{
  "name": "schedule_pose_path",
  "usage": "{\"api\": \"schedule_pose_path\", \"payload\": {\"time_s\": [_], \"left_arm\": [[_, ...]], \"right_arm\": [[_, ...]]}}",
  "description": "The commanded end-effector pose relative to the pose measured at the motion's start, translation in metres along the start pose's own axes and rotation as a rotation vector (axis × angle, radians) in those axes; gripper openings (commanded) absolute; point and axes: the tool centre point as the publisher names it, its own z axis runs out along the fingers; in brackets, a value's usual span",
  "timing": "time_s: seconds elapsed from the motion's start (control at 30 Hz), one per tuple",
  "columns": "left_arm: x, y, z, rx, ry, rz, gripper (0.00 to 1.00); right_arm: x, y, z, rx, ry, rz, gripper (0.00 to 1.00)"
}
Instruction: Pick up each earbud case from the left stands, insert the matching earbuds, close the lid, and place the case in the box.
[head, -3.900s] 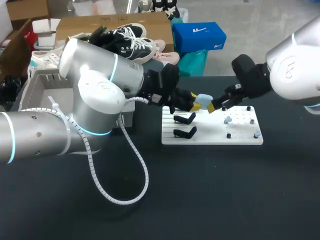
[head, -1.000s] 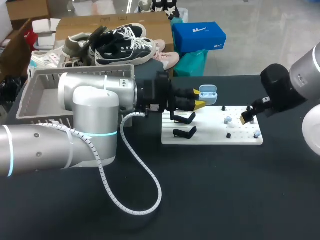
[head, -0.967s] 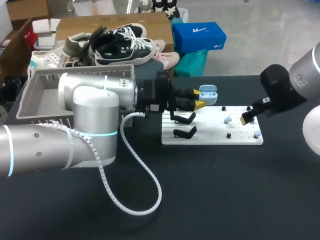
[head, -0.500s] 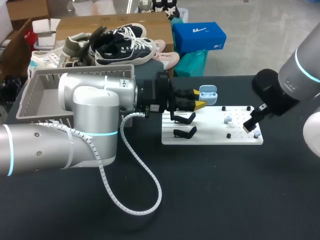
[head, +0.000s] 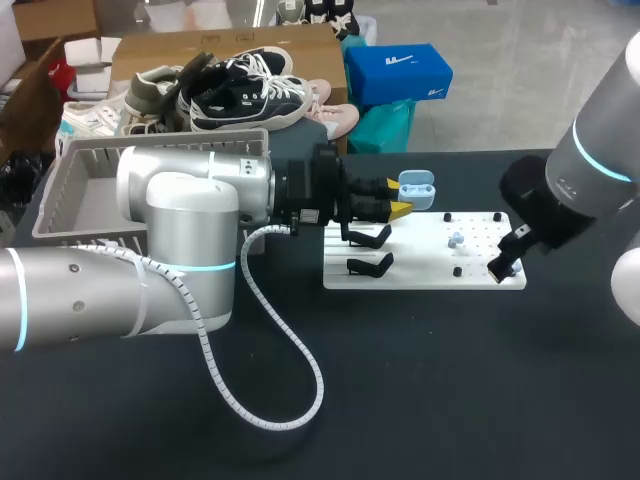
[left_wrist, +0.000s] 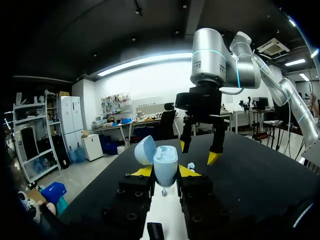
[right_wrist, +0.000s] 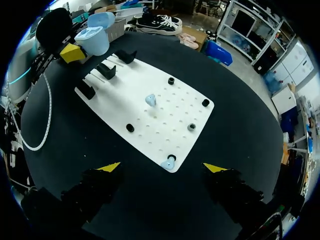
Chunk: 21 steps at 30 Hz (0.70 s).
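Note:
My left gripper (head: 397, 208) is shut on a light blue earbud case (head: 415, 187) held above the far left of the white board (head: 425, 272). In the left wrist view the case (left_wrist: 165, 164) sits between the yellow tips with its lid (left_wrist: 144, 150) open. My right gripper (head: 503, 258) hangs open over the board's near right corner. In the right wrist view a light blue earbud (right_wrist: 167, 163) lies on the board (right_wrist: 130, 107) below, between its spread fingers. A second earbud (right_wrist: 150, 100) stands mid-board, and the case (right_wrist: 95, 39) shows beyond.
Black stands (head: 370, 237) (head: 369, 265) sit on the board's left part, and small black pegs (right_wrist: 171, 80) dot its right part. A grey basket (head: 75, 195) stands at the table's far left, behind my left arm. The left arm's cable (head: 290, 350) loops over the table's middle.
My right gripper has swung from beside the case at the board's far edge down over its near right corner, staying open. The left arm and the case have moved a little.

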Motion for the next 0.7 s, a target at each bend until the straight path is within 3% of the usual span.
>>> {"api": "schedule_pose_path", "payload": {"time_s": [0.03, 0.3, 0.43, 0.47, 0.7], "left_arm": [[0.0001, -0.0012, -0.0005, -0.004, -0.002, 0.001, 0.0], [0.0001, -0.0012, -0.0005, -0.004, -0.002, 0.001, 0.0], [0.0001, -0.0012, -0.0005, -0.004, -0.002, 0.001, 0.0], [0.0001, -0.0012, -0.0005, -0.004, -0.002, 0.001, 0.0], [0.0001, -0.0012, -0.0005, -0.004, -0.002, 0.001, 0.0]], "right_arm": [[-0.0004, 0.0036, 0.0051, 0.067, -0.001, 0.005, 1.0], [0.004, 0.0007, 0.0094, 0.066, 0.009, 0.022, 1.0], [0.0055, -0.0013, 0.0117, 0.059, 0.014, 0.024, 0.72], [0.0057, -0.0016, 0.0121, 0.059, 0.015, 0.025, 0.59], [0.0073, -0.0016, 0.0138, 0.06, 0.022, 0.03, 0.51]]}}
